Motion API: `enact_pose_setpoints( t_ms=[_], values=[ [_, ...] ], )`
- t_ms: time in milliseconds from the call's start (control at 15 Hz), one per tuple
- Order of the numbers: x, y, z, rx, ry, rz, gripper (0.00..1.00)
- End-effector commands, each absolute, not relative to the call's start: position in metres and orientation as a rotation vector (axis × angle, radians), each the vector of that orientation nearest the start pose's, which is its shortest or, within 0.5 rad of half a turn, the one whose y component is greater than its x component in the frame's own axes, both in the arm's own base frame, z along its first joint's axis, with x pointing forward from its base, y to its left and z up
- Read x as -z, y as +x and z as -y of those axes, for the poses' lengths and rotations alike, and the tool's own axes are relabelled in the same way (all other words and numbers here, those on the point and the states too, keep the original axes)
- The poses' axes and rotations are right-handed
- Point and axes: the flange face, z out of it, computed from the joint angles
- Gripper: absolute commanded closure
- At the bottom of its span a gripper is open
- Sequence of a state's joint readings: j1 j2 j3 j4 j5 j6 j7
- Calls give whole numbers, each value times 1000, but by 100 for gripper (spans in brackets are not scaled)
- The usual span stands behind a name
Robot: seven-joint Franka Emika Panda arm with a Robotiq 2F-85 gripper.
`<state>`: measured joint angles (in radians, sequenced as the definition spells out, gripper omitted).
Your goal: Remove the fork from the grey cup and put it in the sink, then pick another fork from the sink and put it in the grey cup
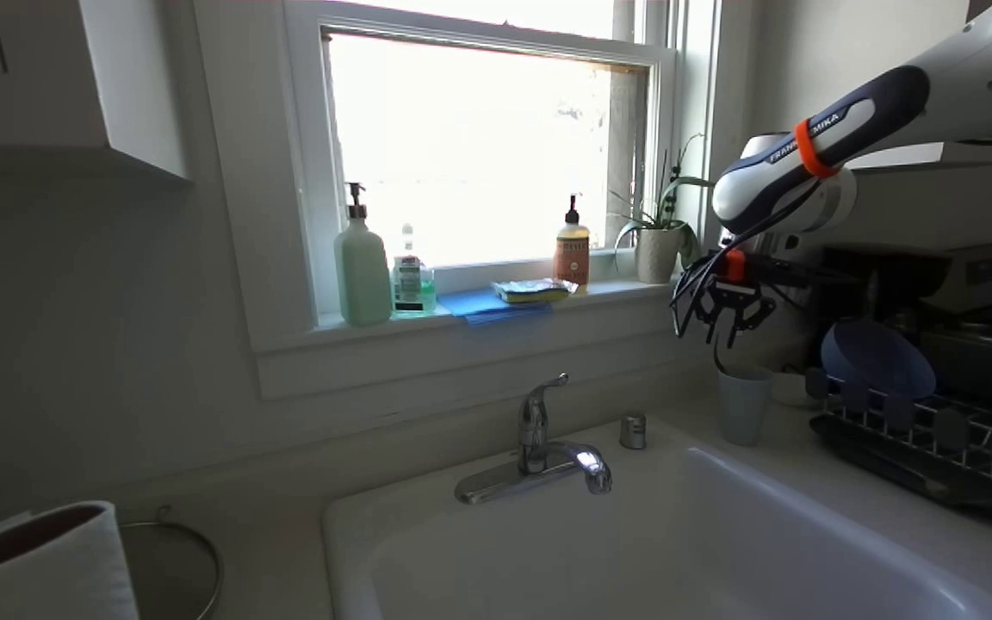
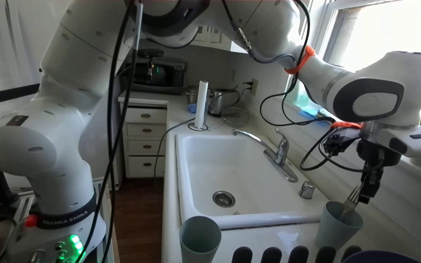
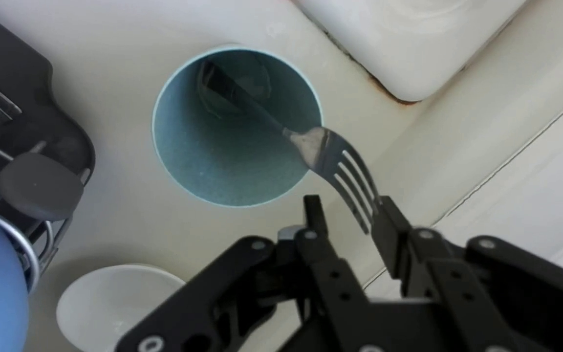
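Your gripper (image 3: 349, 211) holds its fingers part-way apart, a gap showing beside the tines of the fork (image 3: 312, 143), ungripped; whether a finger touches, you can't tell. In the wrist view the fork leans in the grey cup (image 3: 213, 156), handle end at eleven o'clock, head over the rim between three and four. The sink (image 3: 423, 54) lies toward two.

Grey cup (image 3: 232, 154) upright below my gripper (image 3: 349, 215), silver fork (image 3: 313, 146) leaning inside, tines toward it, white sink (image 2: 239, 171) farther off, another fork (image 2: 236, 212) within
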<state>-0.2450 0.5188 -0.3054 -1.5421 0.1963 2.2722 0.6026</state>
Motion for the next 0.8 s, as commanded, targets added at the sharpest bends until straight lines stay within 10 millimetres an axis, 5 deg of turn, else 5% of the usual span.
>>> enact_pose_setpoints(
  t_ms=[0,67,133,267,600,733],
  values=[
    [-388,634,342,373,-2499,-1774,97],
    [-387,634,343,375,-2498,-1778,100],
    [-387,634,343,379,-2498,-1783,61],
    [-387,634,342,376,-2500,-1786,65],
    [-387,633,338,342,-2510,-1760,32],
    [-386,633,337,335,-2513,-1753,72]
  ],
)
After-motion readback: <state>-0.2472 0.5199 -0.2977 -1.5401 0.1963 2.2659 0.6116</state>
